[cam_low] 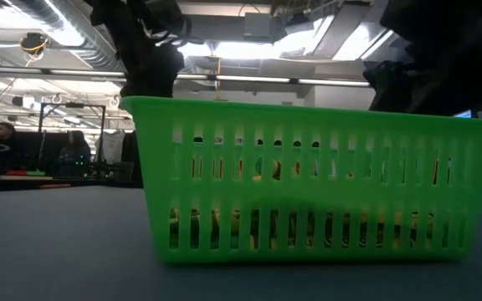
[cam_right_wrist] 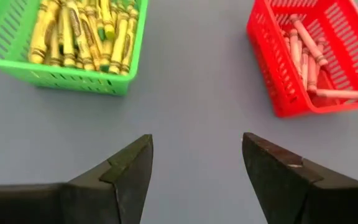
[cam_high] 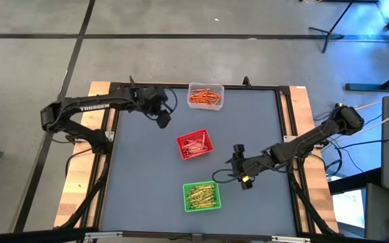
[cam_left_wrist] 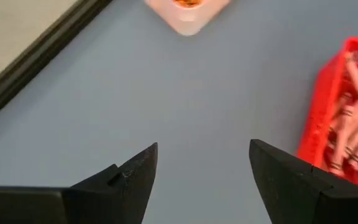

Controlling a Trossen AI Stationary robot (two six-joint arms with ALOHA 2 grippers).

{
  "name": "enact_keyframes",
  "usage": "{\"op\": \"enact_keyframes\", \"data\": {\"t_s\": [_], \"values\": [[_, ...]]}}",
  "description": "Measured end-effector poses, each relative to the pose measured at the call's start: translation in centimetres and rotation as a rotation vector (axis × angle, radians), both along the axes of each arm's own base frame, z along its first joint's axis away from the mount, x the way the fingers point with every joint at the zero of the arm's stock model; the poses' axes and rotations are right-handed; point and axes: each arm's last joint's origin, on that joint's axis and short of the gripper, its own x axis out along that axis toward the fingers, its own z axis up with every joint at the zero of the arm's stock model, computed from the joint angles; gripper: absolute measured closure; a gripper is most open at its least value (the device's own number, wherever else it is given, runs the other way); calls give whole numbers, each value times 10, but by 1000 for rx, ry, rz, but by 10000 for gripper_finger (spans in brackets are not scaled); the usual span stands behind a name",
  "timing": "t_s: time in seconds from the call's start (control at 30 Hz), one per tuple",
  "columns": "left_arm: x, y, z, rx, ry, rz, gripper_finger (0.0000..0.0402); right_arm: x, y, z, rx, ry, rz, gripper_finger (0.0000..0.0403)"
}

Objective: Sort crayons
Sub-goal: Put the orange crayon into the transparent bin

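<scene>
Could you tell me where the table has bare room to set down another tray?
The left half of the table, beside the red tray and green tray, lies bare, as does the far right corner past the clear tray. It is tighter near the right gripper, between red and green trays.

The clear tray [cam_left_wrist: 186, 14] is chopped off by the left wrist view's edge, so just a sliver of orange crayons [cam_left_wrist: 187, 3] is seen. The red tray [cam_left_wrist: 344, 112] is cut too, its crayons blurred. Low down, both arms are mostly cut off by the picture's top edge.
</scene>
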Motion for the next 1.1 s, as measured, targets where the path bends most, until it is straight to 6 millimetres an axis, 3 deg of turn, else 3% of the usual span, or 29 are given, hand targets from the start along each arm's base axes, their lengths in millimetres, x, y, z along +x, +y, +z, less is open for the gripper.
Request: {"op": "enact_keyframes", "data": {"t_s": [0.57, 0.73, 0.87, 1.1], "values": [[-3, 6, 1, 89, 39, 44, 164, 1, -1, 0, -26, -40, -47, 157], [-2, 6, 0, 34, 3, 87, 161, 1, -1, 0, -20, -39, -53, 157], [-5, 10, -1, -35, -13, 51, 128, 2, -1, -2, -24, -32, -53, 157], [-18, 15, -6, -215, 13, 84, 10, 3, 0, -3, -26, -28, -52, 157]]}}
